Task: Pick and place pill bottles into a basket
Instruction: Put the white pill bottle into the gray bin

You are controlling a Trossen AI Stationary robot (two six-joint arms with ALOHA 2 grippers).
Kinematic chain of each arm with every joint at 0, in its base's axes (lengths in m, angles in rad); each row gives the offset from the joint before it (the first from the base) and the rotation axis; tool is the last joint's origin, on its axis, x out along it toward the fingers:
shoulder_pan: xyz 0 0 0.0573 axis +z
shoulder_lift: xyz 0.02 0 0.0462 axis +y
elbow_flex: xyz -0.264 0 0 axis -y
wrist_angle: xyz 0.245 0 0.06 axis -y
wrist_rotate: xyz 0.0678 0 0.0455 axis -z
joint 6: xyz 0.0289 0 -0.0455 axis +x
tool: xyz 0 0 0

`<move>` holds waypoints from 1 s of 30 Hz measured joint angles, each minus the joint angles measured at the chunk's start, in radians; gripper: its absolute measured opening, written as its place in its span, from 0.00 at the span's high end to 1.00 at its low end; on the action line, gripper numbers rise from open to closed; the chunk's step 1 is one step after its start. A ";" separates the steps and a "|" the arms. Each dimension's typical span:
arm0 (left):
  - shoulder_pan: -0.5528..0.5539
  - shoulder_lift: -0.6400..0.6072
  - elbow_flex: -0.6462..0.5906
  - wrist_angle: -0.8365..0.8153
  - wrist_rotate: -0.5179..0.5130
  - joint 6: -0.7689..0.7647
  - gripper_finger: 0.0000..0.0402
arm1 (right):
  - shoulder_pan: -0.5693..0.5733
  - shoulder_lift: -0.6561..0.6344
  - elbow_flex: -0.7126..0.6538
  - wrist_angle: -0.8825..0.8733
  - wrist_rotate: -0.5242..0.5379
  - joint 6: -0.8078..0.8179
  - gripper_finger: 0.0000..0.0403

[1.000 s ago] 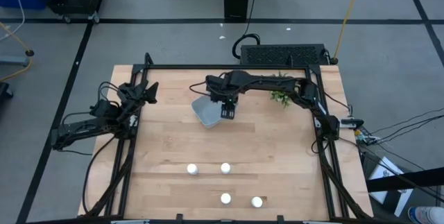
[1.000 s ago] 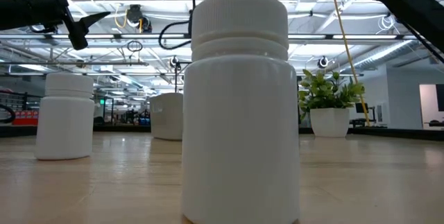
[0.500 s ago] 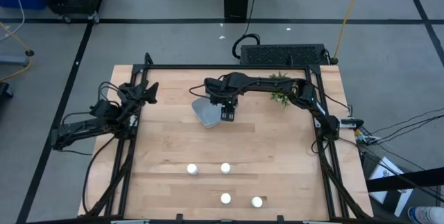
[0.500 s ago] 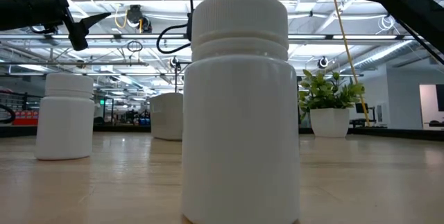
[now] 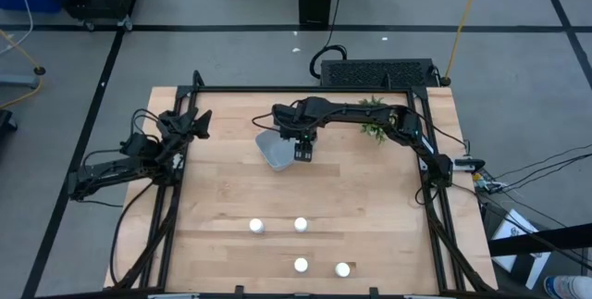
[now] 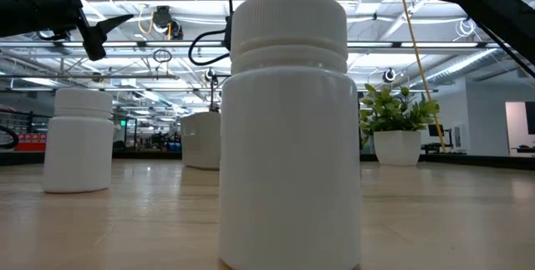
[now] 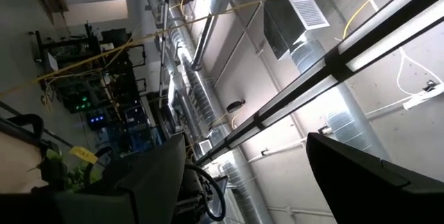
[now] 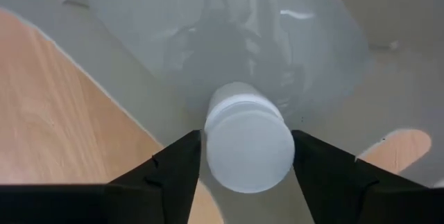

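High view: right pincer (image 5: 302,150) (clamping a pill bottle (image 8: 248,137)) reaches over basket (image 5: 271,152).

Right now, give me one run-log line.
right gripper: holding pill bottle over basket | left gripper: open, waiting at left edge | four bottles on table

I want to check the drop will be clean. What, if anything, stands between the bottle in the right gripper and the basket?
Nothing visible does. The right gripper holds a pill bottle right over the basket, whose pale floor lies bare beneath it. The plant stands off to the side.
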 joint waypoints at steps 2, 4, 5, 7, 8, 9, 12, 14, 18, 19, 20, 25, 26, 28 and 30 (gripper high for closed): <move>0.000 0.000 0.000 0.000 0.000 0.000 0.23 | 0.000 -0.002 0.000 -0.006 0.000 0.001 0.43; 0.000 0.000 0.000 0.000 0.000 0.000 0.23 | 0.000 -0.004 0.000 -0.004 0.000 0.007 0.40; 0.000 0.000 0.000 0.000 0.000 0.000 0.23 | 0.000 -0.004 0.000 -0.005 0.000 0.008 0.39; 0.000 0.000 0.000 0.000 0.000 0.000 0.23 | 0.001 -0.007 0.000 -0.012 0.000 0.007 0.37; 0.000 0.000 0.000 0.000 0.000 0.000 0.23 | 0.002 -0.010 -0.001 -0.012 0.000 0.007 0.36; 0.000 0.000 0.000 0.001 0.000 0.000 0.23 | 0.003 -0.012 -0.001 -0.010 0.000 0.007 0.35; 0.000 0.000 0.000 0.001 0.000 0.001 0.23 | 0.003 -0.026 -0.001 -0.002 0.001 0.001 0.34; 0.000 0.000 0.000 0.000 0.000 0.001 0.23 | 0.004 -0.038 -0.001 0.007 0.001 0.000 0.33; 0.000 0.000 0.000 -0.010 0.000 0.000 0.23 | 0.004 -0.083 -0.001 0.016 0.001 0.024 0.33; 0.000 0.000 0.000 -0.013 0.000 0.000 0.23 | 0.004 -0.094 -0.001 0.019 0.001 0.034 0.33; 0.000 0.000 0.000 -0.013 0.000 0.000 0.23 | 0.004 -0.106 -0.001 0.023 0.000 0.050 0.33; 0.000 0.000 0.000 -0.014 0.000 0.001 0.23 | 0.013 -0.181 0.000 0.045 -0.046 0.190 0.33; 0.000 0.000 0.000 -0.014 0.000 0.001 0.23 | 0.017 -0.196 0.000 0.045 -0.058 0.212 0.33; 0.000 0.000 0.000 -0.014 0.000 0.001 0.23 | 0.033 -0.229 0.000 0.038 -0.059 0.252 0.33; 0.000 0.000 0.000 -0.014 0.000 0.002 0.23 | 0.055 -0.262 0.000 0.038 -0.059 0.271 0.33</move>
